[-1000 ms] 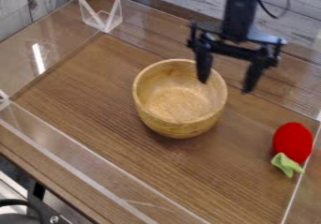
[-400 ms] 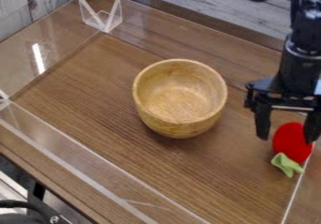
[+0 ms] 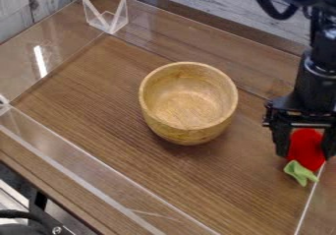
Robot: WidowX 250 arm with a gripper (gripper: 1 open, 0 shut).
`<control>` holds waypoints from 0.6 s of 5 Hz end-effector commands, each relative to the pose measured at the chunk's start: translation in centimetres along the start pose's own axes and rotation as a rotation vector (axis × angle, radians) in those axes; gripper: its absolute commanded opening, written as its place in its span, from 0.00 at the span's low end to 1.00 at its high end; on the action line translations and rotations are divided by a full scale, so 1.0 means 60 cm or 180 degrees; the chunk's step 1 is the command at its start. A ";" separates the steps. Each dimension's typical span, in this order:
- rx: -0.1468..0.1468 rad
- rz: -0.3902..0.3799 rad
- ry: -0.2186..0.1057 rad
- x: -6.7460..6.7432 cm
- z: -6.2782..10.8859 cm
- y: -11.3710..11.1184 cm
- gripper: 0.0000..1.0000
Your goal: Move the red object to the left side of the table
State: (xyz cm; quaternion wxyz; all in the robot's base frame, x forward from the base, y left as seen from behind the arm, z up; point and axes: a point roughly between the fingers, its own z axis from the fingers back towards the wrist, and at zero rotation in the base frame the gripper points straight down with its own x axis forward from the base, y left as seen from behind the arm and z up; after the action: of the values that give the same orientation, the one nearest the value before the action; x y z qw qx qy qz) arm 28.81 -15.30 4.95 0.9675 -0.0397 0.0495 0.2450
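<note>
The red object [image 3: 306, 146], a small rounded red toy fruit with a light green leafy end, lies on the dark wood-grain table [image 3: 92, 91] near its right edge. My gripper [image 3: 305, 139] hangs straight over it, open, with one black finger on each side of the fruit. The fingertips [image 3: 277, 141] reach down to about the fruit's height. The fingers partly hide the fruit's sides. Whether the fingers touch the fruit I cannot tell.
A light wooden bowl [image 3: 190, 101] sits mid-table, just left of the gripper. Clear acrylic walls [image 3: 53, 150] edge the table, with a clear bracket [image 3: 105, 15] at the back left. The right wall stands close beside the fruit.
The gripper moved from above the bowl's far right rim to the right and forward, then lowered around the red object. Its fingers stayed open. The fruit and bowl did not move.
</note>
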 end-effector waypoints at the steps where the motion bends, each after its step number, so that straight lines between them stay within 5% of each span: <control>1: -0.0154 -0.0053 -0.0145 0.014 0.023 -0.020 1.00; 2: -0.0150 -0.0098 -0.0163 0.020 0.021 -0.021 1.00; 3: -0.0164 0.0103 -0.0198 0.022 0.027 -0.020 1.00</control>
State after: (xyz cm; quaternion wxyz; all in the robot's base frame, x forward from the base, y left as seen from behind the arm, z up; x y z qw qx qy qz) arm 29.41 -15.25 4.56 0.9637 -0.0351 0.0427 0.2614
